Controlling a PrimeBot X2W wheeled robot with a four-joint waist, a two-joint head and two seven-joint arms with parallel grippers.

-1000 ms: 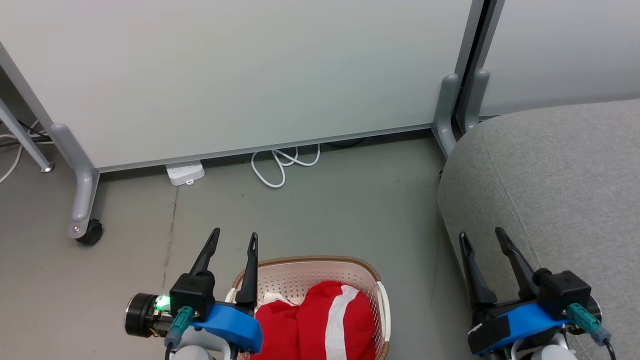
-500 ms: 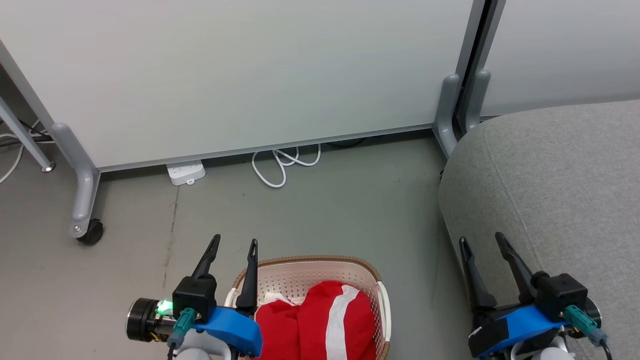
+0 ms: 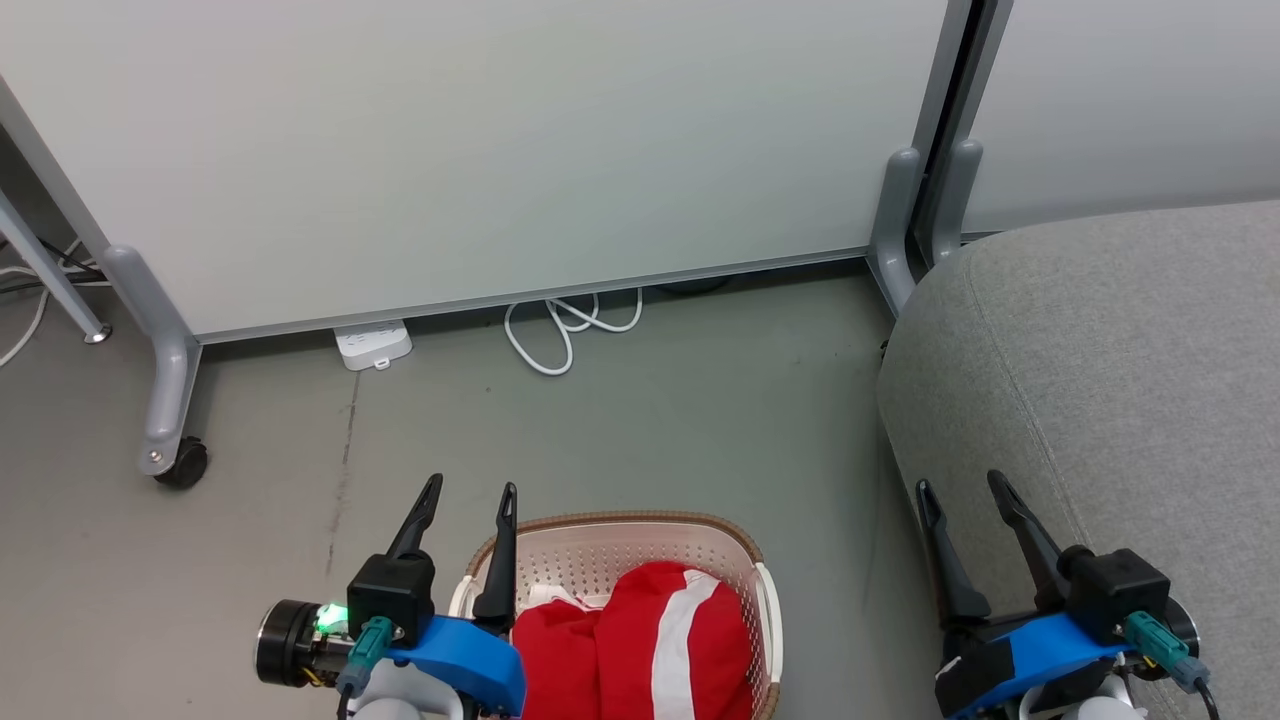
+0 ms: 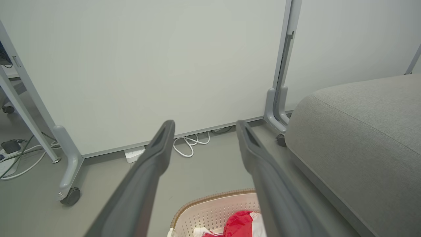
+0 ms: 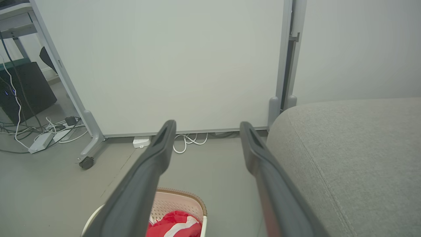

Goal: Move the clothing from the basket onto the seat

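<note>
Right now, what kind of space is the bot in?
Probably an office or lab corner: rolling partition panels, a power strip and loose cable on a bare floor, a grey seat.

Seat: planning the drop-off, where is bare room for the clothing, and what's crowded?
The seat is bare on top, from its corner by the panel leg to the right gripper. Floor between basket and cable is bare. Crowded: the basket, full of clothing.
</note>
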